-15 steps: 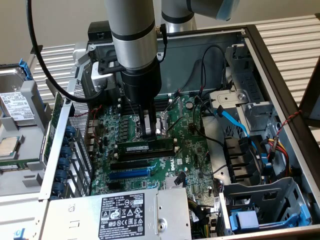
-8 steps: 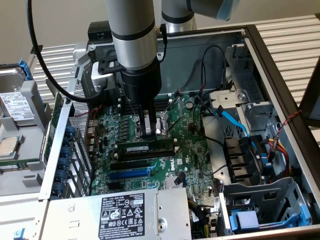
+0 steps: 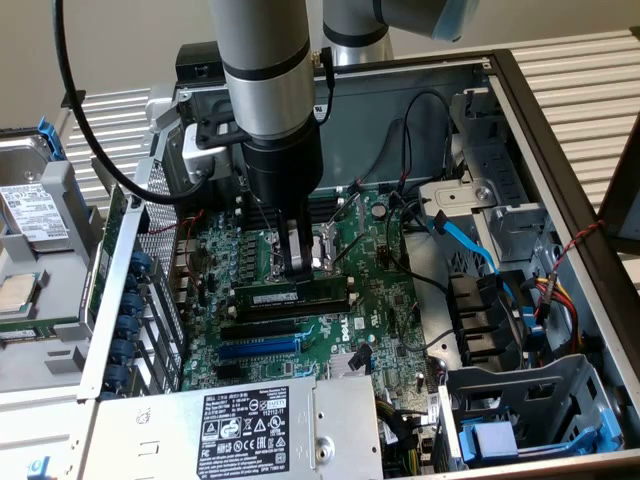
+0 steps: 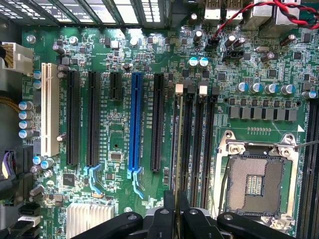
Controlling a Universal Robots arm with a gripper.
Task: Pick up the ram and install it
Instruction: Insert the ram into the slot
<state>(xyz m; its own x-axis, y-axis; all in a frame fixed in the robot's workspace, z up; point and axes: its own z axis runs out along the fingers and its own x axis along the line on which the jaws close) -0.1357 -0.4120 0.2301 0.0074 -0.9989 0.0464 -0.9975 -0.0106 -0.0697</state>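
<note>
Ram [image 3: 295,296] stands on edge directly under the gripper [image 3: 297,268], lined up lengthwise with a black memory slot on the motherboard [image 3: 385,300]; chips and white label face the exterior camera; cannot tell if it is clicked fully home. Gripper is clamped on the ram; in the wrist view the two dark fingers [image 4: 168,215] sit close together at the gripper [image 4: 176,199], with the ram [image 4: 177,144] seen edge-on as a thin line running out from between them. Arm [image 3: 262,60] comes straight down into the open computer case [image 3: 520,110], wrist vertical over the board. Other memory slots [image 4: 199,144] run parallel just beside the held stick, between the hand and the CPU socket [image 4: 254,184]; socket is open, contacts showing. On the hand's other side is a black expansion slot, then the blue expansion slot [image 4: 134,119] a bit further out, both parallel to the ram and apart from the fingers. Power supply [image 3: 250,425] lies beyond the blue slot from the hand, at the case edge; blue cable [image 3: 465,235] is well apart from the hand, toward the exterior view's right; hard drive [image 3: 30,215] sits outside the case, well off toward the exterior view's left.
</note>
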